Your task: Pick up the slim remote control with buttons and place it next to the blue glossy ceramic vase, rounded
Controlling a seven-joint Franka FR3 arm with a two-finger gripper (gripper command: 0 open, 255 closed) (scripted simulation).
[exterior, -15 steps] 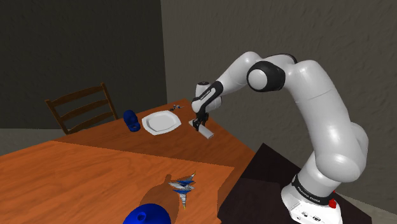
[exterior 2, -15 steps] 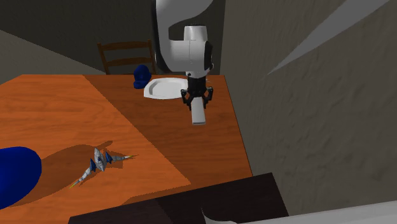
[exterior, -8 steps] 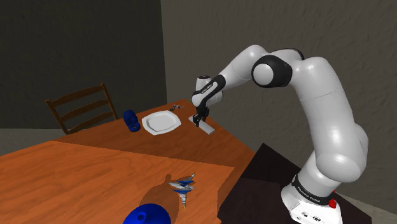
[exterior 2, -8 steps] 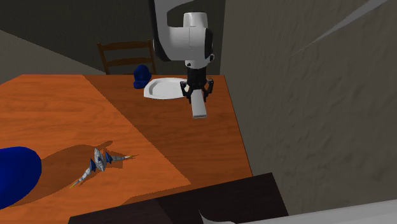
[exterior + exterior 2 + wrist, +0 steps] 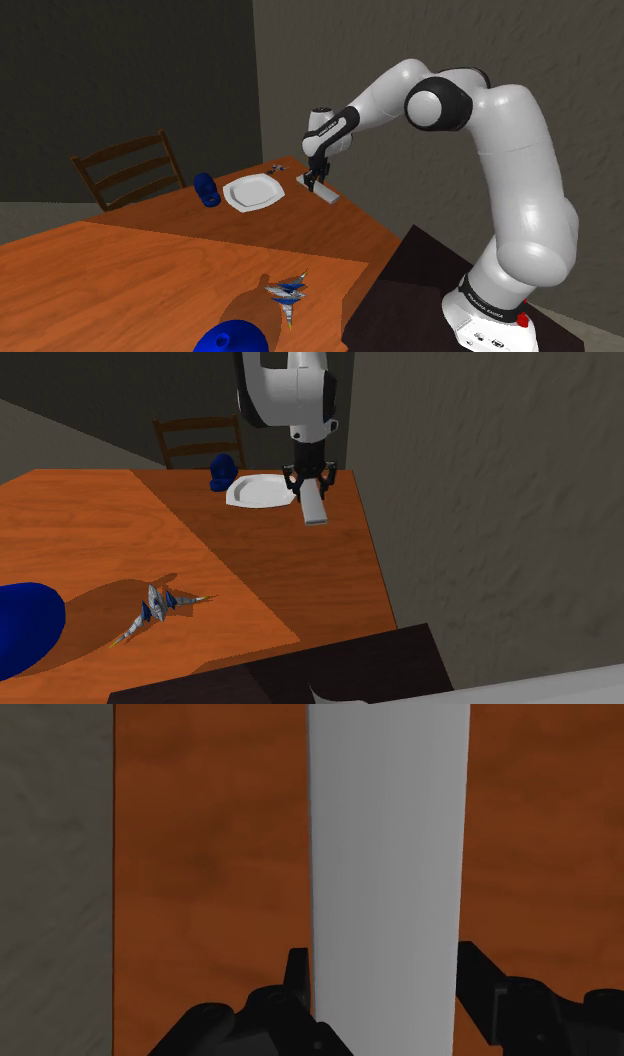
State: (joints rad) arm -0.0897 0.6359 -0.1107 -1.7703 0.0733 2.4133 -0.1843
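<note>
Risen since a second ago: gripper point(image 5: 309, 490), fingers clamped on slim grey remote point(image 5: 314, 510). Remote now hangs clear above wooden table point(image 5: 250, 572), just beside white plate point(image 5: 258, 492). Lift looks done, I judge; carry and set-down remain.

One remote point(image 5: 314, 512), one plate point(image 5: 253, 191), two blue vases point(image 5: 206, 189) point(image 5: 232, 338), one chair point(image 5: 130, 170), one spiky toy point(image 5: 288, 291)

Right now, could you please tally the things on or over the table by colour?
Blue: 2, a small thing and a large one.
White or grey: 2, plate and remote.
Silver-blue: 1, a spiky toy.
Dark: 1, a speck behind the plate.
Total: 6.
</note>
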